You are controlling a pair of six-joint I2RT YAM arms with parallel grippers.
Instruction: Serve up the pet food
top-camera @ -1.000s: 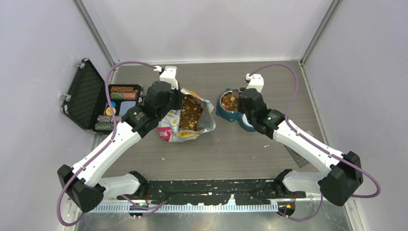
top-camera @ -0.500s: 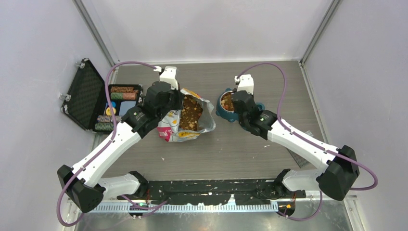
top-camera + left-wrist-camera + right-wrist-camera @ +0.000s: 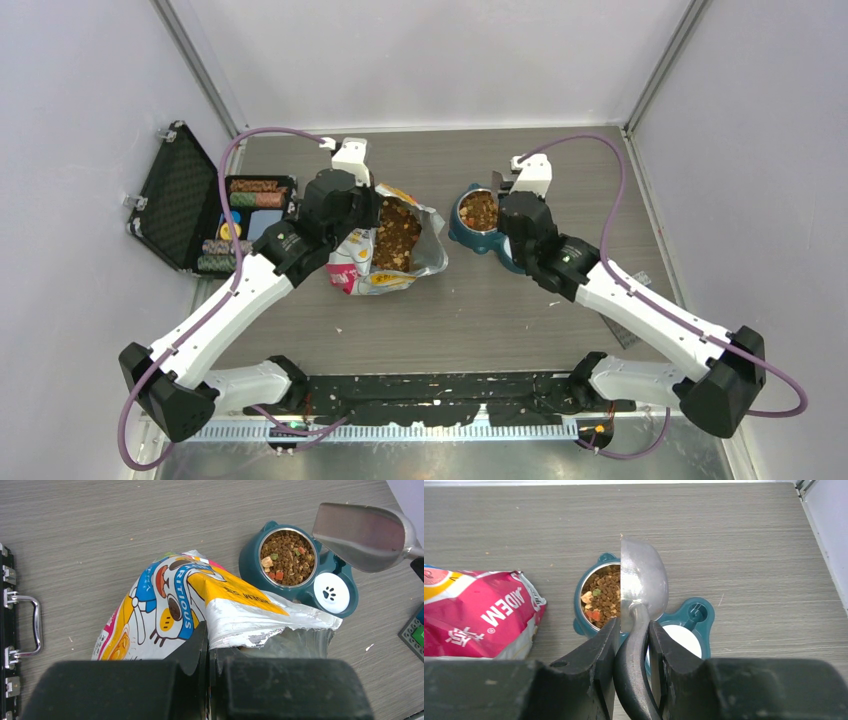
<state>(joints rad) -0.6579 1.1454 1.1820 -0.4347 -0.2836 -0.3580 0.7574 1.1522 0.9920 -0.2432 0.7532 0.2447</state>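
Steel scoop (image 3: pixel 644 587): held in the right gripper's (image 3: pixel 631 645) closed jaws, over the bowl's (image 3: pixel 248 565) rim.
Pet food (image 3: pixel 601 597): filled the bowl, toward the bench's (image 3: pixel 480 310) far edge.
Left gripper (image 3: pixel 209 650): clamped shut on the bag's (image 3: pixel 165 600) torn lip.
Room: bench lay open rightward — to its edge.

The pet food (image 3: pixel 397 235) is small, dry brown kibble in 2 loose masses. One fills the open mouth of the foil bag (image 3: pixel 170 600) lying on the counter (image 3: pixel 470 310). The other fills the steel bowl (image 3: pixel 260 562) of the teal feeder (image 3: pixel 247 567), mixed with a few orange, green and pale bits.
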